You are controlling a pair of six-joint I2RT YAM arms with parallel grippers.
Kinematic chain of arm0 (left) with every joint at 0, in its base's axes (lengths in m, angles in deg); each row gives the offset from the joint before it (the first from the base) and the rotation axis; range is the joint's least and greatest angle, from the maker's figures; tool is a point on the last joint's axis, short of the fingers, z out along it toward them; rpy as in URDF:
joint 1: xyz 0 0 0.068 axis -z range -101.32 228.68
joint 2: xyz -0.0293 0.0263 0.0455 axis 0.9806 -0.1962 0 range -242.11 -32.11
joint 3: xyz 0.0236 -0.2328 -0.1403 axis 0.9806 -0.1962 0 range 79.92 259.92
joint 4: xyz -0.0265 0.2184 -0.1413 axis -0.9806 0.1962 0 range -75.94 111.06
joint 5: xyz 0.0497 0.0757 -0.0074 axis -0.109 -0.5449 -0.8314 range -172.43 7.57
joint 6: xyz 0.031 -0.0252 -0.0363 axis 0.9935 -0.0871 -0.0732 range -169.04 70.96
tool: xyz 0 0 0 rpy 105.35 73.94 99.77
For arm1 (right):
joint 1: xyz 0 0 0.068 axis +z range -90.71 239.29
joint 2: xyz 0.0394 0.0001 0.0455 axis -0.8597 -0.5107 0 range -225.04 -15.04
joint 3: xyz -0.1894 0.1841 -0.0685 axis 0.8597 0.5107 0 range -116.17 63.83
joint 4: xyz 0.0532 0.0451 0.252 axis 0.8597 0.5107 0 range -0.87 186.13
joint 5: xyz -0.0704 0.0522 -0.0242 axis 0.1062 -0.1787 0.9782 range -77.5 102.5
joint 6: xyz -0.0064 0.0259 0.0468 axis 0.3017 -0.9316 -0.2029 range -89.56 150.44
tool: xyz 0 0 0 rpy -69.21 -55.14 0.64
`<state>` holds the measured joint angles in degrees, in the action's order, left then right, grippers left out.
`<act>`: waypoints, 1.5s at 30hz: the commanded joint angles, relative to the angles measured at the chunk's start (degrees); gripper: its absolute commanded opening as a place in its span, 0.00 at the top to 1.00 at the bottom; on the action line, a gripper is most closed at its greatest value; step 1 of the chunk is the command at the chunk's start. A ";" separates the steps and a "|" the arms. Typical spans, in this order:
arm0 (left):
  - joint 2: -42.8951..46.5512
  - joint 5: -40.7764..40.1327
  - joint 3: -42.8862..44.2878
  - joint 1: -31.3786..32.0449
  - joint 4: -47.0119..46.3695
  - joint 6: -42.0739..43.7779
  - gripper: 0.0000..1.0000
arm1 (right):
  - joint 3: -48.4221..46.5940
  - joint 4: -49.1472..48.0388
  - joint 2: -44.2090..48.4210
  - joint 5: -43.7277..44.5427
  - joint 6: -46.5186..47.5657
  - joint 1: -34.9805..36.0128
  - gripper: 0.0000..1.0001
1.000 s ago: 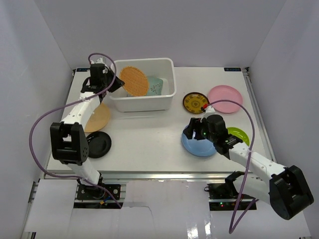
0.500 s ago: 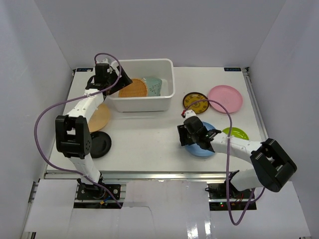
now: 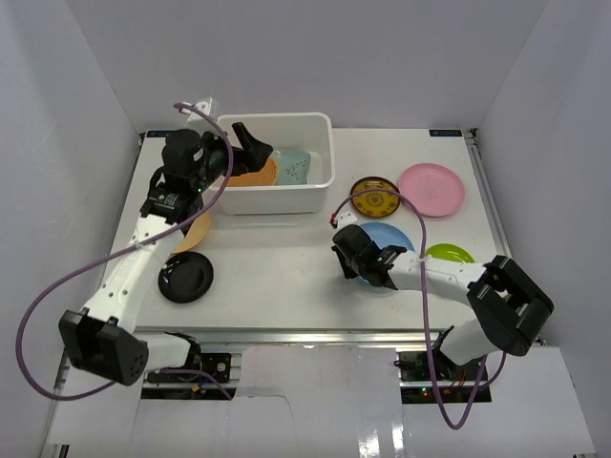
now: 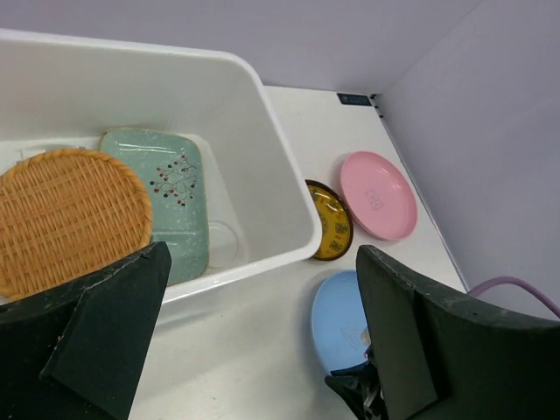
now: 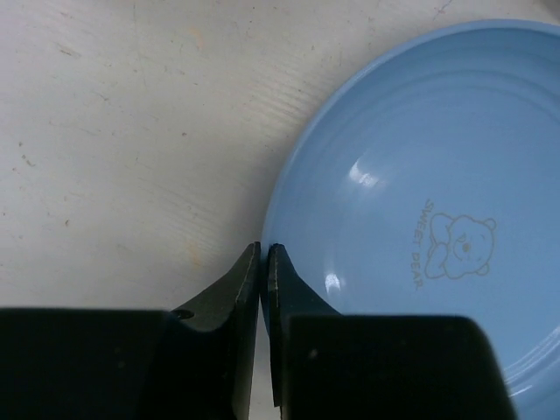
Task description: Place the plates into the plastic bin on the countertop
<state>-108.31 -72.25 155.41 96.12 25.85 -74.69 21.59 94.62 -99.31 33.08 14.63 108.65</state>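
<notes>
The plastic bin (image 3: 320, 186) stands at the back of the countertop (image 3: 277, 253). In it a woven tan plate (image 4: 70, 219) leans beside a pale green rectangular plate (image 4: 171, 197). My left gripper (image 3: 250, 148) hovers over the bin's left end, open with nothing between its fingers (image 4: 114, 337). The round blue plate (image 3: 391, 240) lies right of centre. My right gripper (image 5: 263, 254) is shut on the blue plate's (image 5: 420, 219) left rim, low over the countertop.
A patterned yellow-brown plate (image 3: 373, 197) and a pink plate (image 3: 431, 189) lie right of the bin. A lime green plate (image 3: 451, 255) sits beside the blue one. An orange plate (image 3: 198, 232) and a black plate (image 3: 186, 278) lie at the left, near my left arm.
The left gripper opened and let go of the woven plate, which dropped into the bin. The right gripper slid to the blue plate's left edge and closed on its rim.
</notes>
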 commanded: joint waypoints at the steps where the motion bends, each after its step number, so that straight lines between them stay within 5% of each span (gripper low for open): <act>1: 6.23 1.60 -7.42 -0.73 0.34 2.18 0.02 | -3.54 2.58 5.32 1.74 -0.01 2.92 0.92; 7: 20.29 1.34 -19.73 -0.38 1.65 4.29 0.02 | -14.70 6.37 14.13 7.98 3.94 6.18 0.92; 11: 26.54 0.11 -24.92 -0.20 3.67 4.73 0.02 | -23.48 0.41 12.74 7.38 11.66 6.18 0.92; 16: 30.76 0.63 -30.47 -0.20 5.51 4.03 0.02 | -46.28 -1.63 -2.72 1.85 24.31 6.01 0.92; 24: 33.75 -2.26 -36.72 1.99 6.58 4.12 0.02 | -81.99 0.48 -31.46 -11.24 30.58 3.11 0.92; 30: 34.10 -4.72 -35.93 3.57 7.10 4.91 0.02 | -90.30 -0.40 -43.95 -16.09 30.49 1.09 0.92; 36: 34.37 -7.01 -35.58 3.66 7.63 5.43 0.02 | -83.36 -1.90 -45.37 -18.21 30.49 0.91 0.92; 37: 34.28 -7.01 -35.58 3.66 7.54 5.35 0.02 | -83.27 -1.63 -45.98 -18.21 30.49 0.82 0.90; 41: 33.67 -8.24 -35.40 3.75 7.81 5.35 0.02 | -83.88 -1.54 -46.25 -18.03 29.70 0.91 0.48; 45: 33.58 -7.98 -35.23 3.66 7.72 5.26 0.02 | -83.19 -1.54 -43.71 -18.47 27.77 -0.06 0.39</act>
<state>-74.96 -79.14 118.84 99.57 33.35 -69.99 -60.78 96.18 -146.76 15.44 43.44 109.18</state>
